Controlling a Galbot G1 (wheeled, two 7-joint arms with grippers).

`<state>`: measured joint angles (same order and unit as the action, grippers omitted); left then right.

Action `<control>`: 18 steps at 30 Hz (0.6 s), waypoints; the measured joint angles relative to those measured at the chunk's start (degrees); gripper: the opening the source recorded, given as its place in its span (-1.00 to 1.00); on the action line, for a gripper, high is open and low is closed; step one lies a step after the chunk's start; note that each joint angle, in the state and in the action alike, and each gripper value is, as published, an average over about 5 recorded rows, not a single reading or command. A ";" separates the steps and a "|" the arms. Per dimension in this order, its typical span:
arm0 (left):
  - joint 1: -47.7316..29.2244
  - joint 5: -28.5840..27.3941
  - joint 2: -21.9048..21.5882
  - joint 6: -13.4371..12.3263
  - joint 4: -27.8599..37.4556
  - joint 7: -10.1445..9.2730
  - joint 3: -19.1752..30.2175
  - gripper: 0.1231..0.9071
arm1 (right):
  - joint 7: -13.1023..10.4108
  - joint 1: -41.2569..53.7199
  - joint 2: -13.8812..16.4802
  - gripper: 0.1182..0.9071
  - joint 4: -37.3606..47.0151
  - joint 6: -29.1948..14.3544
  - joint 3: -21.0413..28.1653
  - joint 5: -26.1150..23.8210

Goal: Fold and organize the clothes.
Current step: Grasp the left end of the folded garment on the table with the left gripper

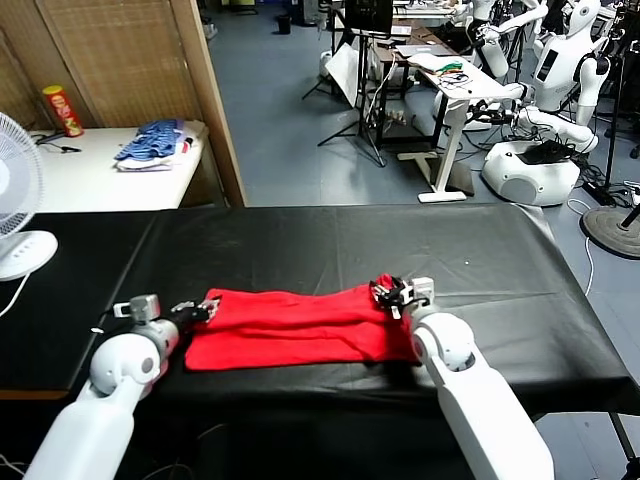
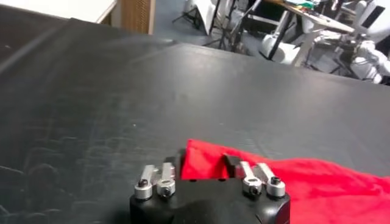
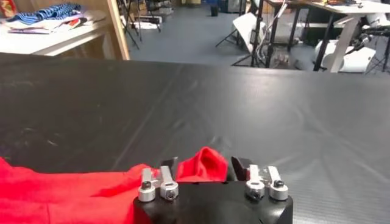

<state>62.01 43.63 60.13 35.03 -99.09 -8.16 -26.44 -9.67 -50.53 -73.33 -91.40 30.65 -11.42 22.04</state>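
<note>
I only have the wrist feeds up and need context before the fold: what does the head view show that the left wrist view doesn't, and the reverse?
Head view only: the whole red T-shirt lying folded in a band across the black table, the right gripper at its right end, a fan and the side table with blue striped clothes.

Left wrist view only: a close look at the left gripper, with a raised corner of red cloth between its fingers.

Both: the T-shirt, the black table, the left gripper at the shirt's left end and the lab behind.
</note>
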 joint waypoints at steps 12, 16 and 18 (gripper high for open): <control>-0.79 -12.79 3.76 -6.65 2.26 -0.15 0.71 -0.97 | 1.74 -0.61 -1.06 -0.73 1.31 -3.72 -0.70 -1.90; -1.13 -12.83 4.11 -7.18 2.32 0.05 0.62 -0.61 | 3.26 -1.34 -0.13 -0.20 -0.21 -3.59 -1.14 -1.62; -1.16 -12.52 4.03 -7.33 2.13 0.10 0.47 -0.32 | 3.56 -1.84 0.51 0.10 -1.31 -3.36 -1.43 -1.31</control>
<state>60.85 31.10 64.16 27.70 -96.96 -8.06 -25.96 -6.11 -52.36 -72.83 -92.71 27.29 -12.85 20.73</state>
